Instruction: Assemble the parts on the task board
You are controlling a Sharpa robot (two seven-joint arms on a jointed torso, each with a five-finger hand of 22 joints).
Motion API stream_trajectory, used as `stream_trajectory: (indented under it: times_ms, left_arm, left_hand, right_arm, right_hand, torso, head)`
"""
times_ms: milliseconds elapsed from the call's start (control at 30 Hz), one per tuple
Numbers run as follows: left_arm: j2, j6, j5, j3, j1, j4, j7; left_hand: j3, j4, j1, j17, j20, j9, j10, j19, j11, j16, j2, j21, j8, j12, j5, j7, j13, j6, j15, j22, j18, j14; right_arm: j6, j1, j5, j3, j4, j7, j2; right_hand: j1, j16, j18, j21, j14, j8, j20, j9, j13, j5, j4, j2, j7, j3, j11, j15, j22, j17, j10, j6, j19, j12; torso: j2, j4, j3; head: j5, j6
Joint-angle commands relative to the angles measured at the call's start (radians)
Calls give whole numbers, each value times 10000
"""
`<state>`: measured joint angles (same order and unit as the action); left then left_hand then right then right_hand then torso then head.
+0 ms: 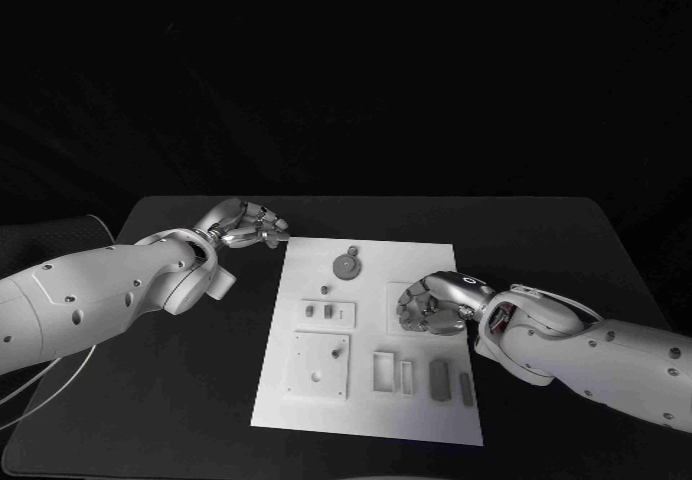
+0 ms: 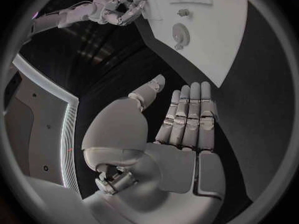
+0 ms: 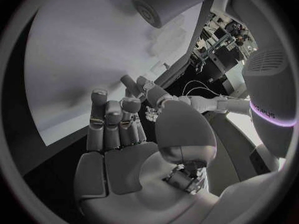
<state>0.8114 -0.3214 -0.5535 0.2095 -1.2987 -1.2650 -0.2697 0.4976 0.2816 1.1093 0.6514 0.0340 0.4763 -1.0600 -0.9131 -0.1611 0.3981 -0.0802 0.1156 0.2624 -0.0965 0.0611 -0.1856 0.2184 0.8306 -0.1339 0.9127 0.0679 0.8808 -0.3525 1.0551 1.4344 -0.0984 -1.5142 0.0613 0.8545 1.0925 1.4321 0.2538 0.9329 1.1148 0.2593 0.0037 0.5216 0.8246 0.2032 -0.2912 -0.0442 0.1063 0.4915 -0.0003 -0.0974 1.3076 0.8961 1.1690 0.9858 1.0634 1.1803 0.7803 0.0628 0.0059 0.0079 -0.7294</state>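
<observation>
The white task board [image 1: 372, 405] lies in the middle of the black table. On it are a round grey part [image 1: 346, 265] near the far edge, a small plate [image 1: 329, 312], a square plate [image 1: 322, 362] and several narrow grey parts [image 1: 437, 380] near the front. My right hand [image 1: 433, 302] hovers over the board's right middle, fingers bent downward, and the right wrist view shows a small grey part in the hand [image 3: 121, 132]. My left hand [image 1: 245, 224] is off the board's far left corner over bare table. Its fingers [image 2: 190, 117] are straight and side by side, holding nothing.
The table [image 1: 173, 400] is black on both sides of the board. In the left wrist view the board [image 2: 215, 50] and the round part [image 2: 181, 34] lie beyond the fingertips, with my right hand [image 2: 121, 10] farther off. In the right wrist view a thick grey part [image 3: 165, 4] looms close.
</observation>
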Motion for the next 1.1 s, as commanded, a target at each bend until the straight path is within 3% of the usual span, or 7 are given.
stream_trajectory:
  times_ms: [33, 367, 533, 700, 1100]
  left_arm:
    - [-7, 78, 28, -7, -6, -26, -136]
    - [-4, 72, 28, -7, -6, -23, -138]
    - [1, 65, 28, -7, -6, -22, -135]
    - [-6, 67, 28, -7, -6, -19, -135]
    - [-2, 67, 28, -7, -6, -17, -136]
  left_hand:
    - [-39, 29, 126, 9, 35, -14, -66, 25, 9, -46, -4, -62, 59, 39, 63, -30, -17, -8, -40, 10, 70, -33]
    - [-34, 32, 141, 13, 36, -14, -69, 25, 10, -50, -1, -65, 61, 41, 63, -31, -19, -7, -41, 11, 71, -32]
    - [-32, 33, 146, 14, 36, -15, -70, 25, 10, -52, 1, -65, 61, 42, 63, -33, -20, -6, -41, 11, 71, -31]
    - [-30, 34, 152, 17, 37, -15, -72, 24, 10, -54, 1, -67, 62, 43, 62, -35, -21, -6, -41, 11, 71, -30]
    - [-28, 32, 162, 22, 40, -17, -76, 23, 9, -60, 1, -70, 63, 46, 60, -39, -24, -5, -43, 12, 70, -29]
  right_arm:
    - [-46, -12, 142, -3, 11, 118, -8]
    - [4, -12, 325, -3, 78, 67, -10]
    - [138, -12, 406, -3, 97, 140, -6]
    - [77, -12, 424, -3, 94, 265, -19]
    - [-182, -12, 661, -2, 92, 326, -50]
  right_hand:
    - [13, 67, 80, 38, -14, 44, -24, 19, -16, 23, 7, 145, 3, 53, -56, -88, 134, -16, 38, 99, 34, 0]
    - [-12, 53, 80, 39, -17, 28, -29, 11, -34, 20, 2, 228, 1, 93, -61, -102, 134, -24, 49, 75, 20, -32]
    - [1, 29, 80, 26, -55, -2, -24, -8, -51, 79, 0, 485, 25, 173, -36, -83, 134, -31, 30, 26, -28, -75]
    - [-37, 25, 80, 29, -95, 178, 0, 59, -55, 40, -10, 641, -63, 184, -115, -117, 146, -26, 5, 347, -89, -106]
    - [48, 73, 80, 92, -40, 301, -43, 81, -48, -285, -23, 674, -172, 185, -223, -207, 153, -18, 91, 568, -58, -112]
  torso:
    - [0, 2, 1]
    - [-1, -1, 2]
    - [1, -3, 3]
    - [0, -5, 3]
    - [0, 2, 0]
  head:
    - [3, 1]
    - [0, -15]
    - [-7, -22]
    - [-12, -19]
    - [-33, -27]
